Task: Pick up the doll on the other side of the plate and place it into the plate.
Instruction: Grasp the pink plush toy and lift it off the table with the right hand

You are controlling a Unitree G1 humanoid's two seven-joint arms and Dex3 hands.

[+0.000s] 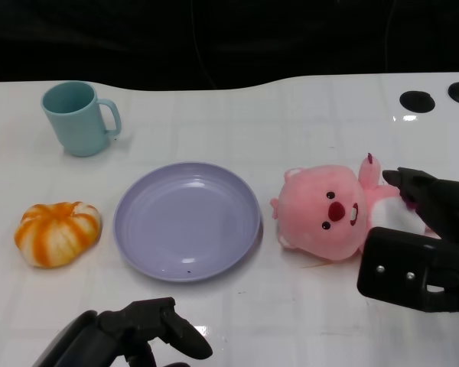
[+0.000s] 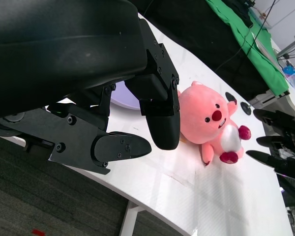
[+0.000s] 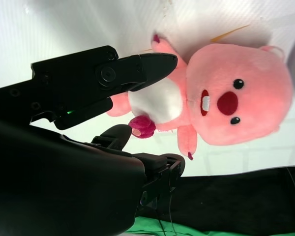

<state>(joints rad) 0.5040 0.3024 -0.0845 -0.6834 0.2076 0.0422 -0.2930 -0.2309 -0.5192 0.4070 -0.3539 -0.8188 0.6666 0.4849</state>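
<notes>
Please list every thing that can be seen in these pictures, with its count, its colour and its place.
doll: one, pink with a white belly, lying on the table to the right of the plate.
plate: one, lilac, at the middle of the table, nothing in it.
mug: one, light blue-green, far left, behind the plate.
pumpkin toy: one, orange and white, left of the plate.
table: one, white, with two dark round holes at the far right corner.
left hand: one, black, at the near edge, holding nothing.
right hand: one, black, fingers spread beside the doll's body, not closed on it.
</notes>
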